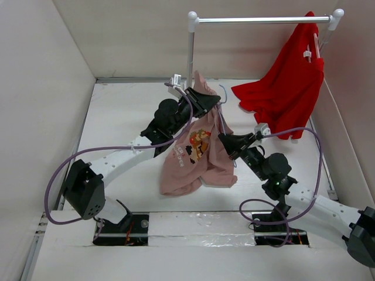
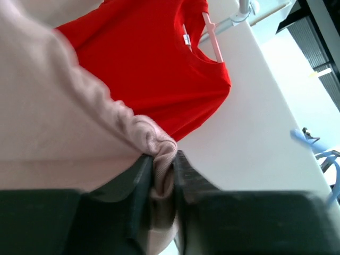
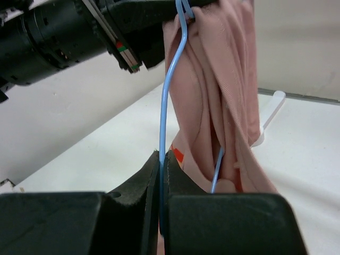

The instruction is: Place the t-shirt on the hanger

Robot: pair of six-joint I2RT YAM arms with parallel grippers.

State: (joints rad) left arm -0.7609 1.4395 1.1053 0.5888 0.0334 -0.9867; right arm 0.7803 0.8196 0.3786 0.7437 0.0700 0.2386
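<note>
The dusty pink t-shirt (image 1: pixel 199 158) hangs bunched in mid-air over the middle of the table, its cartoon print facing up. My left gripper (image 1: pixel 214 104) is shut on a fold of the t-shirt's ribbed edge (image 2: pixel 159 151) at its top. The thin pale hanger (image 1: pixel 222 124) runs down alongside the cloth, partly inside it. In the right wrist view its wire (image 3: pixel 166 106) rises straight from my right gripper (image 3: pixel 162 156), which is shut on it just below the left gripper. A second stretch of wire (image 3: pixel 217 170) shows between the shirt's folds (image 3: pixel 228 79).
A bright red garment (image 1: pixel 287 88) hangs on a pink hanger from the white rail (image 1: pixel 263 19) at the back right, its hem reaching the table. The rail's post (image 1: pixel 190 52) stands just behind the left gripper. White walls close in the table's left, back and right sides.
</note>
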